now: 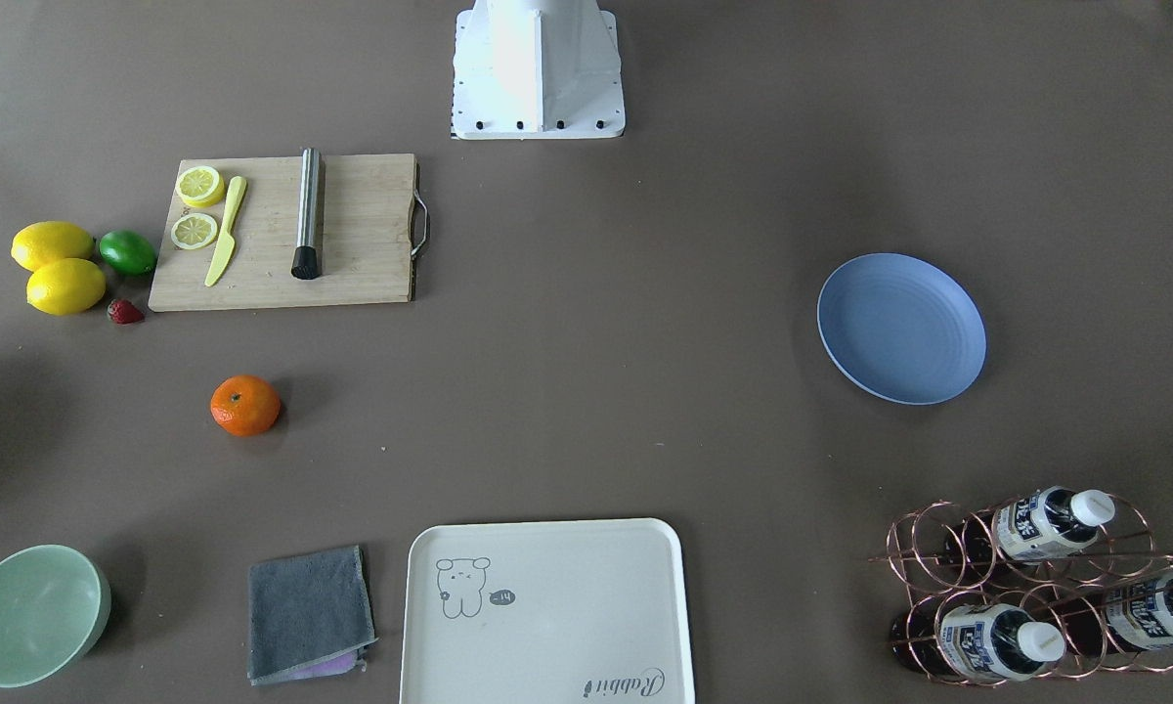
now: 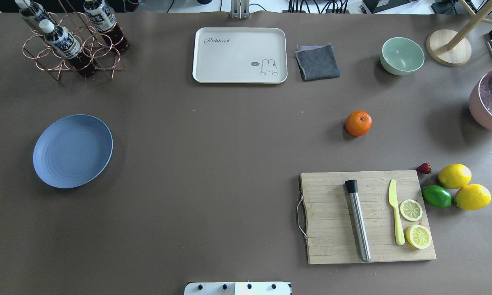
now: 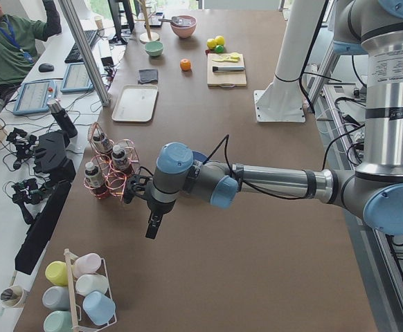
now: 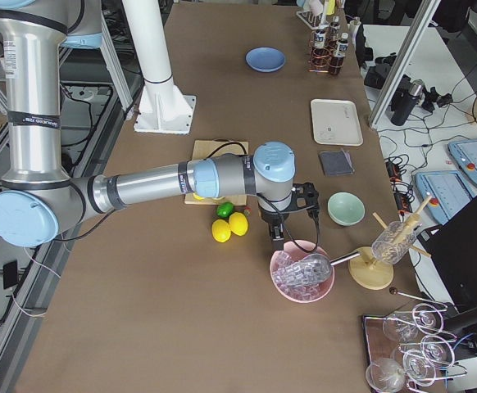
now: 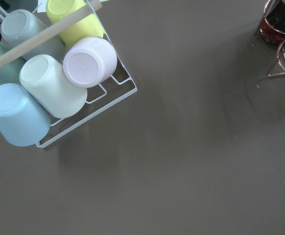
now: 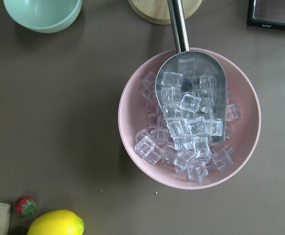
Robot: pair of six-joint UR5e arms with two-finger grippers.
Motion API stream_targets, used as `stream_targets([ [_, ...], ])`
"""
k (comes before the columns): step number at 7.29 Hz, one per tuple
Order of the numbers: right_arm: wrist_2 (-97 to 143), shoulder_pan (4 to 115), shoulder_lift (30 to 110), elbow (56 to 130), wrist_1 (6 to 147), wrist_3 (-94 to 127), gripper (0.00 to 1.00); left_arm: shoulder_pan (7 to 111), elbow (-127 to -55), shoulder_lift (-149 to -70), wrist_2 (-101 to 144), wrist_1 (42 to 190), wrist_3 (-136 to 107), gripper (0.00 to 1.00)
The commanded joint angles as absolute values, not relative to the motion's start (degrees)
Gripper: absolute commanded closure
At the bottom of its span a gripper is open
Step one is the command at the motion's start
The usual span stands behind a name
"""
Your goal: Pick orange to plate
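The orange (image 1: 245, 405) (image 2: 358, 123) sits alone on the brown table, between the cutting board and the grey cloth. Far across the table lies the blue plate (image 1: 901, 329) (image 2: 73, 150), with nothing on it. Neither gripper shows in the overhead or front views. The left gripper (image 3: 153, 228) hangs high over the table between the bottle rack and the cup rack, well away from the plate. The right gripper (image 4: 277, 237) hovers by the pink ice bowl, past the lemons. I cannot tell whether either is open or shut.
A cutting board (image 2: 369, 217) carries a muddler, a yellow knife and lemon slices. Lemons (image 2: 455, 176), a lime (image 2: 436, 196) and a strawberry lie beside it. A cream tray (image 2: 240, 55), grey cloth (image 2: 317, 61), green bowl (image 2: 402, 55), bottle rack (image 2: 71, 43), pink ice bowl (image 6: 189, 117) and cup rack (image 5: 54, 73) ring the table.
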State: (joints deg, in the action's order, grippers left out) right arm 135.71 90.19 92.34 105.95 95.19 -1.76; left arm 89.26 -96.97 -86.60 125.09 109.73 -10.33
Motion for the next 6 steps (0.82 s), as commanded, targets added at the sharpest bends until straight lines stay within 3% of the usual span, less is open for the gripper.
stream_targets([
  [1,135.8,90.2,92.3,105.9,95.2,-1.8,0.00,89.3,-96.8,-86.6,125.5,109.8,-10.7,0.02],
  [6,135.9,90.2,91.3,105.9,95.2,-1.9,0.00,89.2,-96.9,-86.6,125.5,109.8,-10.5,0.02],
])
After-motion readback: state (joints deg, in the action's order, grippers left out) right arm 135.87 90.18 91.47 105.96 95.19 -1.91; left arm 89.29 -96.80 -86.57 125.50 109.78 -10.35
